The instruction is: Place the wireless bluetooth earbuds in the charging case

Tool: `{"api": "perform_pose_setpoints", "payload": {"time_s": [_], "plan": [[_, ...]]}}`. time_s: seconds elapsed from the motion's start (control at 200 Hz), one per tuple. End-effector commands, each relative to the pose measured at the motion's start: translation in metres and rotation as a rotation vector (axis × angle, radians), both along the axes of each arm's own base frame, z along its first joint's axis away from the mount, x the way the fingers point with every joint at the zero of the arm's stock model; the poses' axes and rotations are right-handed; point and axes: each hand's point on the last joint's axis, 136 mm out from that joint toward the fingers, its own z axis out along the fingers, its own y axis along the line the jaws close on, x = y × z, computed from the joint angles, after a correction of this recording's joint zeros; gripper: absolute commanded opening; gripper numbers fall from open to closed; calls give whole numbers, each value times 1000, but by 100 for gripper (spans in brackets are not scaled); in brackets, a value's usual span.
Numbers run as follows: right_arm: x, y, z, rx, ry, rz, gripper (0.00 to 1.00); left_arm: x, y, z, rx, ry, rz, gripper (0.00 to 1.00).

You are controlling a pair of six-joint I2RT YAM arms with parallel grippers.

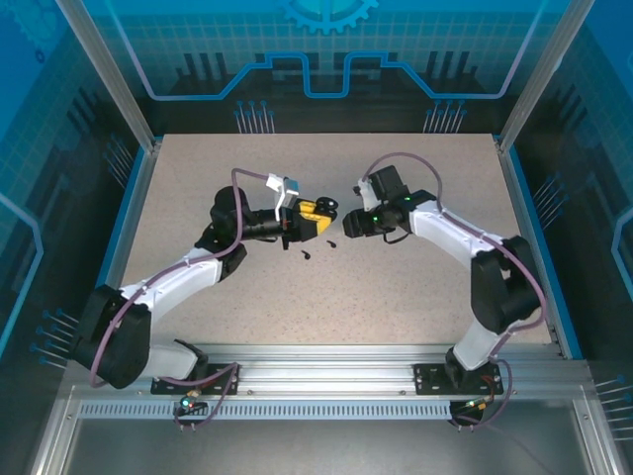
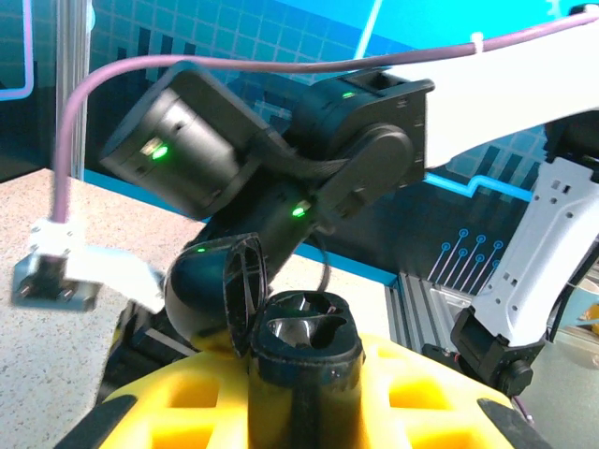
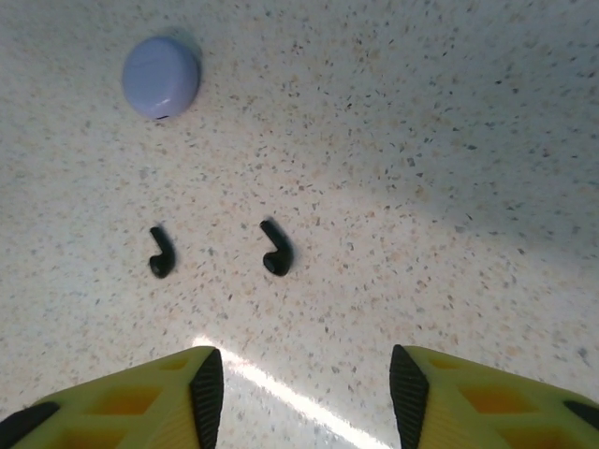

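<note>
My left gripper (image 1: 315, 212) is shut on an open black charging case (image 2: 304, 351). In the left wrist view the case stands upright between the yellow fingers (image 2: 178, 412), its lid (image 2: 211, 290) swung open to the left and both of its wells empty. Two black earbuds (image 3: 162, 254) (image 3: 277, 250) lie apart on the speckled table, ahead of my right gripper (image 3: 307, 398). That gripper is open, hovers above the table and holds nothing. From above, the earbuds (image 1: 306, 254) (image 1: 331, 244) lie just near of both grippers, and the right gripper (image 1: 348, 226) faces the held case (image 1: 327, 206).
A closed round lavender case (image 3: 161, 77) rests on the table beyond the earbuds, up and to the left in the right wrist view. The two arms meet at the table's middle. Blue walls and metal frame posts (image 1: 109, 69) enclose the table.
</note>
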Motion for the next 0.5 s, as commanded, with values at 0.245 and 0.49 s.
{"api": "perform_pose_setpoints", "payload": {"time_s": [0.245,0.49], "plan": [[8,46,-33,-8,75,82,47,-6,8,2,21,-44,23,6],[8,53,-53,-38,124,65,48,-7,8,3,21,-47,24,6]]}}
